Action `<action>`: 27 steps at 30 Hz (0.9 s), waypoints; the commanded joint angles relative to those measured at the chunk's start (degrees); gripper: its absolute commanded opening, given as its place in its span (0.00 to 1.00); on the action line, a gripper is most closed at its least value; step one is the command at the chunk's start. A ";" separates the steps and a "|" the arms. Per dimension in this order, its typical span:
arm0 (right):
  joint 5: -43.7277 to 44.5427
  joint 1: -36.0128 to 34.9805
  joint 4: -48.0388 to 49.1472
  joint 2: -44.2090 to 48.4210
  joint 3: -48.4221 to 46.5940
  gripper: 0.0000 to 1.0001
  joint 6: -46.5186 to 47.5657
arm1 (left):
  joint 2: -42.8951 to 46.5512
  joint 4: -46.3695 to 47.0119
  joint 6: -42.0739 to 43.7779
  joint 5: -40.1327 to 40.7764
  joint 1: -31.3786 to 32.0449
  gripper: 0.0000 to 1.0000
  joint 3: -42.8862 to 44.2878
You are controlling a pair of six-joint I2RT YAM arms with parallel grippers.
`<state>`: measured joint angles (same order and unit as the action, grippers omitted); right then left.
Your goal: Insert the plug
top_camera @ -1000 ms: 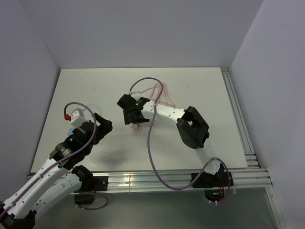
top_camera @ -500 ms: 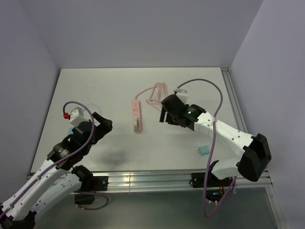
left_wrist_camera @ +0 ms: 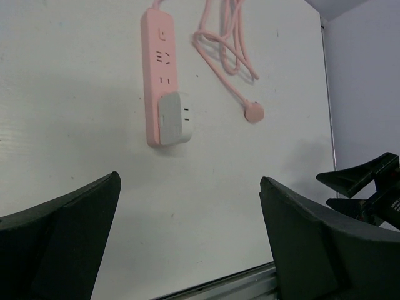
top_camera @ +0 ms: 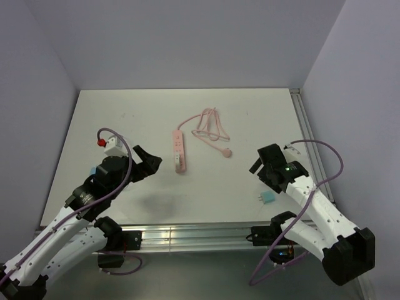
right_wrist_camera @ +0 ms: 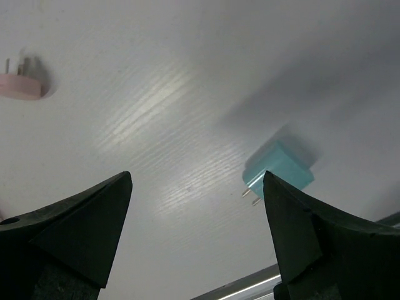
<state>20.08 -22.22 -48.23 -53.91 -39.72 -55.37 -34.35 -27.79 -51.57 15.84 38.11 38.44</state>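
The teal plug [top_camera: 267, 197] lies loose on the tabletop [top_camera: 125, 112], well right of the pink power strip [top_camera: 179, 150] and nearer the arms, its prongs turned toward the strip's side. The right gripper [right_wrist_camera: 197, 180] hangs above it, jaws spread wide, holding nothing. The left gripper [left_wrist_camera: 190, 184], left of the strip, gapes fully open, also empty.

On the table [top_camera: 125, 119] the plug [top_camera: 267, 197] lies near right — the power strip [top_camera: 179, 150] at centre, well apart.

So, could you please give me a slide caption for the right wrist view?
Open right gripper poised over the white table, the teal plug lying free beside one finger.
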 commanded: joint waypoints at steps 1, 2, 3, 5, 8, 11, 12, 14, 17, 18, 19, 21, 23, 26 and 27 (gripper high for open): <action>-1.53 3.75 -4.41 2.05 2.19 0.92 -5.00 | -2.29 3.36 3.05 -4.67 -0.14 0.99 0.67; -2.23 5.59 -4.77 2.49 2.80 0.93 -5.27 | -2.65 3.27 3.23 -4.67 -0.23 0.99 0.76; -3.80 6.13 -4.68 3.71 4.29 0.93 -5.71 | -2.83 3.18 3.23 -4.76 -0.23 0.99 0.94; -4.95 7.36 -3.37 4.77 5.70 0.93 -6.50 | -2.83 3.36 3.41 -5.02 -0.23 0.99 1.12; -5.49 8.94 -3.62 4.87 7.55 0.93 -7.47 | -2.30 3.18 2.79 -5.20 -0.14 0.99 1.29; -5.75 11.05 -3.37 4.17 8.43 0.92 -8.34 | -2.48 1.44 2.44 -5.20 -0.23 1.00 2.34; -6.01 11.40 -3.19 3.99 8.96 0.92 -9.13 | -2.56 1.16 2.61 -5.20 -0.23 0.99 2.69; -6.19 11.67 -2.66 3.81 9.49 0.91 -10.19 | -2.30 0.64 2.88 -5.20 -0.14 0.99 2.96; -6.45 11.67 -1.96 3.02 10.19 0.88 -11.68 | -1.60 0.11 3.41 -5.46 -0.23 0.99 3.22; -6.28 11.67 -1.87 2.59 10.37 0.87 -11.86 | -1.08 -0.07 3.49 -5.73 -0.14 1.00 3.40; -6.10 11.67 -1.96 2.32 10.37 0.87 -12.73 | -0.72 -0.07 3.41 -5.81 -0.14 0.99 3.49; -6.01 11.67 -1.52 1.53 10.81 0.86 -13.44 | 0.15 -0.33 3.50 -6.16 -0.23 0.99 3.58; -6.45 11.67 -0.73 0.92 11.42 0.84 -13.79 | 0.68 -0.86 3.67 -6.43 -0.23 0.99 3.66; -7.15 11.67 0.14 0.03 12.83 0.80 -14.67 | 1.91 -1.83 3.76 -6.69 -0.23 1.00 3.84; -7.16 11.67 0.67 -0.23 13.61 0.78 -14.67 | 2.53 -2.09 3.76 -6.69 -0.23 1.00 3.93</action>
<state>12.40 -10.96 -49.21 -53.63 -27.59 -67.92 -33.21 -28.91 -49.12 10.24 38.11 39.75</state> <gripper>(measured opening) 0.794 0.995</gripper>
